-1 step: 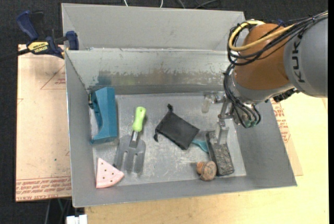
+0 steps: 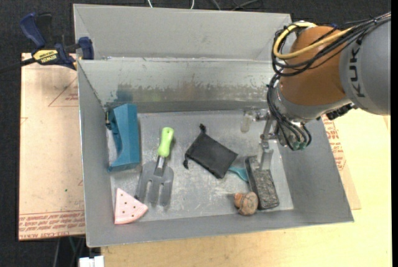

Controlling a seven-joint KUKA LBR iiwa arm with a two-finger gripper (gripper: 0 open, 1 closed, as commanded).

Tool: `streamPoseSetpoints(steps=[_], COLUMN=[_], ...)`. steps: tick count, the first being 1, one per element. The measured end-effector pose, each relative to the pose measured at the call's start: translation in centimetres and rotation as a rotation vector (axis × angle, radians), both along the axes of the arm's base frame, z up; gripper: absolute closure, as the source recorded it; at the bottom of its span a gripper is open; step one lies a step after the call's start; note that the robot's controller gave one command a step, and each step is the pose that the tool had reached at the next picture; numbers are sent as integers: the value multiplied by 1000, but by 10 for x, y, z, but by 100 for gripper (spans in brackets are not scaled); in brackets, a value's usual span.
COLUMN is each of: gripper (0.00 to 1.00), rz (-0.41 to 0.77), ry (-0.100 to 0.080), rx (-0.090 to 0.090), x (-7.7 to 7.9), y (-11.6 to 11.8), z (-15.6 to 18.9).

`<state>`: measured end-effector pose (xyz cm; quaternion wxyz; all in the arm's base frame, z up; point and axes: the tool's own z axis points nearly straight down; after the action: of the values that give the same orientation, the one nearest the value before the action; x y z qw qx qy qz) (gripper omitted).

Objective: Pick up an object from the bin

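Grey and rough, a block (image 2: 266,190) lies at the near right of the bin (image 2: 186,82), with a brown lump (image 2: 247,203) against its near left side. The gripper (image 2: 265,157) hangs just over the block's far end. I cannot tell whether it is spread or closed.

Letters "KUK" on grey arm link (image 2: 375,70), upper right (reading sideways, rest cut off).

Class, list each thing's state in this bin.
Blue plastic block: lying along left wall.
Green-handled grey garden fork: lying flat.
Pink dotted triangular wedge: lying flat.
Black fabric pouch: lying crumpled.
Grey rectangular block: lying flat, below end effector.
Brown round lump: beside that block.
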<state>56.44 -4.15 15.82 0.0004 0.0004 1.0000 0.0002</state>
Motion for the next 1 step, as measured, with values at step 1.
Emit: streamPoseSetpoints(steps=[1], gripper=[0], rz=[-32], ry=[-2], rx=[1], x=[-5], y=[22], z=[-50])
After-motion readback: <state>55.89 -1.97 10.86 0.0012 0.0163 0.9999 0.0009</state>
